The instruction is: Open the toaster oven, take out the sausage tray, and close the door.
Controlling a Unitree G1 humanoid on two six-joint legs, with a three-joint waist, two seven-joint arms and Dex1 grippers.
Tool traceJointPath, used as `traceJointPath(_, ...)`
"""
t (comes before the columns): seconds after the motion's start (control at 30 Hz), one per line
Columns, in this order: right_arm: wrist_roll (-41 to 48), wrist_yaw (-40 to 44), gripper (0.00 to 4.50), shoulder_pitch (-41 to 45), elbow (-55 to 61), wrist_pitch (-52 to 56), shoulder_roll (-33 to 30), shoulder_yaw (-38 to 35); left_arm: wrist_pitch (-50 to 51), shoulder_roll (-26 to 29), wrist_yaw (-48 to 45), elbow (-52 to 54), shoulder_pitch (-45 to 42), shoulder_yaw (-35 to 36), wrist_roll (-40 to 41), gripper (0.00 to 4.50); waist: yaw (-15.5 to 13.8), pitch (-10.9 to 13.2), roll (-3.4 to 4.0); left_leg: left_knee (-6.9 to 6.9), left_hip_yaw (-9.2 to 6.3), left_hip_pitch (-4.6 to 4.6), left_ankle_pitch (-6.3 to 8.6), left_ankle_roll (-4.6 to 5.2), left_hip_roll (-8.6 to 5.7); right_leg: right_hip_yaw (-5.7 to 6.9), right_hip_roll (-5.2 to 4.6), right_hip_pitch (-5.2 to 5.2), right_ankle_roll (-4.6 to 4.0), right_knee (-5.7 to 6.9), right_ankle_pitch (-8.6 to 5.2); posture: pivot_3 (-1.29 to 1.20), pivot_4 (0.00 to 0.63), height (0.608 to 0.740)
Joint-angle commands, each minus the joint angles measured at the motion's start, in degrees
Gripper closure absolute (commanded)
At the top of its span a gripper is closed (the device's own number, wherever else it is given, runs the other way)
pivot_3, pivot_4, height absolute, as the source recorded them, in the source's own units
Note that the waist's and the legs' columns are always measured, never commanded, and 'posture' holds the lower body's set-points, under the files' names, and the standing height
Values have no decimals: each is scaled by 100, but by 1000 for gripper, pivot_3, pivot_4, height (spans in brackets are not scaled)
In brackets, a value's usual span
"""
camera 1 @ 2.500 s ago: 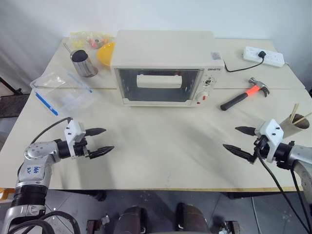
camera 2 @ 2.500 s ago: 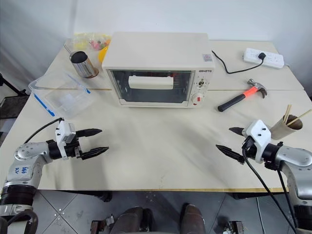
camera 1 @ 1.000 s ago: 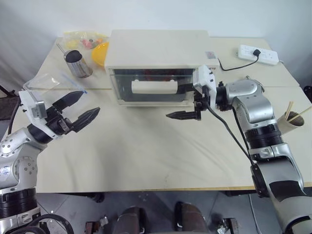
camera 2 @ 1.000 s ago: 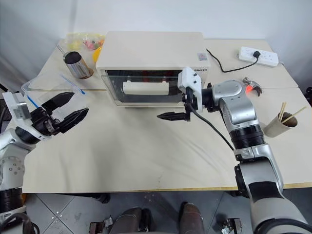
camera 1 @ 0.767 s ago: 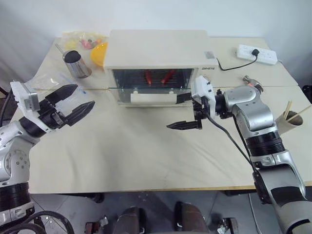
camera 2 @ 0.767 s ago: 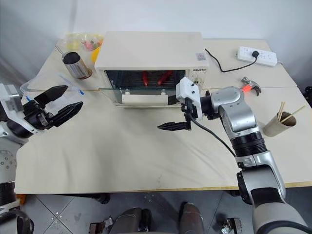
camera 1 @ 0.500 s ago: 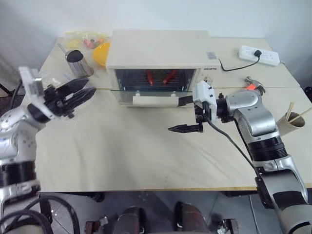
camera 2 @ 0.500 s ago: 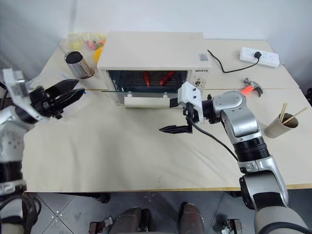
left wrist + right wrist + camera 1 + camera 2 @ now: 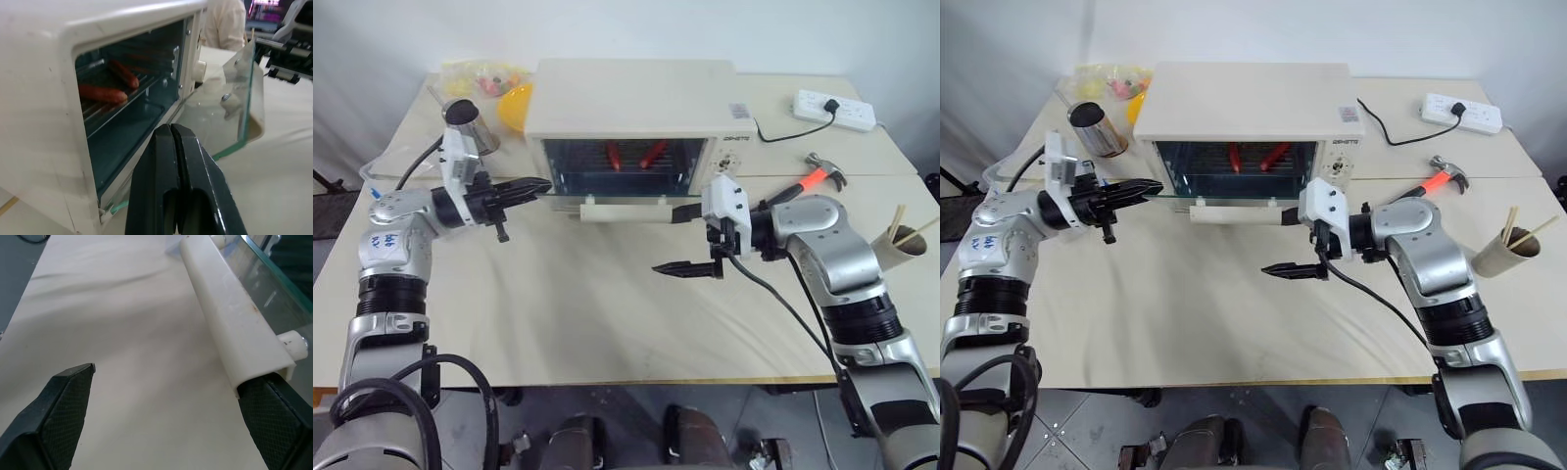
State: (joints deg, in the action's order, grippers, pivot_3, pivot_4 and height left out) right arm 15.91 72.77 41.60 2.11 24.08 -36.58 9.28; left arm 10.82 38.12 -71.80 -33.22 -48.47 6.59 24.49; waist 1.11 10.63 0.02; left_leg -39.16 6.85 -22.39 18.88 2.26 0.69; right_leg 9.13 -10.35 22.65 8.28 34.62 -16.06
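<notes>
The toaster oven (image 9: 631, 117) sits at the table's (image 9: 607, 313) back with its door (image 9: 1224, 201) dropped partway open, two sausages (image 9: 110, 85) inside, the left gripper (image 9: 540, 186) pinched shut beside it, the right gripper (image 9: 683, 238) spread wide at the handle (image 9: 230, 328).

Silver arms, white wrist blocks, black cables, black pincer (image 9: 689, 239) fingers.

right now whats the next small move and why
Probably lift the right end effector clear of the handle: the door already stands partway open, the sausage tray sits exposed inside, and the shut left end effector waits at the opening.
</notes>
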Motion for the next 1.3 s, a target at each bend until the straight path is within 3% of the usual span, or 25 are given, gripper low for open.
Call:
traceJointPath(0.03,3,376,0,-322,366,238,-753,-57,-177,-37,-313,-148,-93,-148,-164,4479,-50,0,-1,-1,0,0,2,4,-1,-1,-2,-1,0,0,0,0,150,740)
traceJointPath(0.17,-107,799,0,-667,472,241,-1605,19,-306,-62,-471,-337,-187,-210,-281,4479,-102,4,-9,-2,2,-3,5,8,-2,2,-3,0,1,-6,0,0,150,740)
traceJointPath(0.37,-442,1014,0,-714,117,-76,-2364,15,-455,-108,-737,-512,-271,-385,-505,4479,-83,6,-14,-12,3,-1,1,10,2,-9,-3,1,2,-13,0,0,150,740)
traceJointPath(0.63,-422,863,0,126,-1,137,-2277,-73,-627,-14,-813,-196,191,-1066,-1253,4479,-32,6,-13,-15,5,2,-1,9,6,-14,-2,5,1,-9,-1,0,150,740)
traceJointPath(0.8,-638,72,0,638,119,66,-1567,24,-963,-96,-667,-210,272,-1143,-1454,4479,-35,8,-15,-17,0,-2,-1,9,8,-10,-3,5,0,-8,0,0,150,740)
traceJointPath(1.07,-1752,-1538,0,1038,155,55,-134,798,-1228,-177,-471,-263,271,-1071,-1491,4479,3,7,-15,-21,-10,-3,-1,9,7,-5,-6,9,0,17,0,0,150,740)
traceJointPath(1.17,-2709,-2484,0,1166,-432,-831,604,1485,-1518,-445,-35,-83,382,-550,-1039,4479,57,7,-15,-22,-10,-5,-1,9,4,-6,-8,9,1,18,0,0,150,740)
traceJointPath(1.3,-3491,-3620,0,1467,-1434,-1261,1194,1667,-1572,-703,557,344,670,78,-608,4306,94,7,-15,-23,-15,-5,-3,6,14,-6,-8,13,0,26,0,0,150,740)
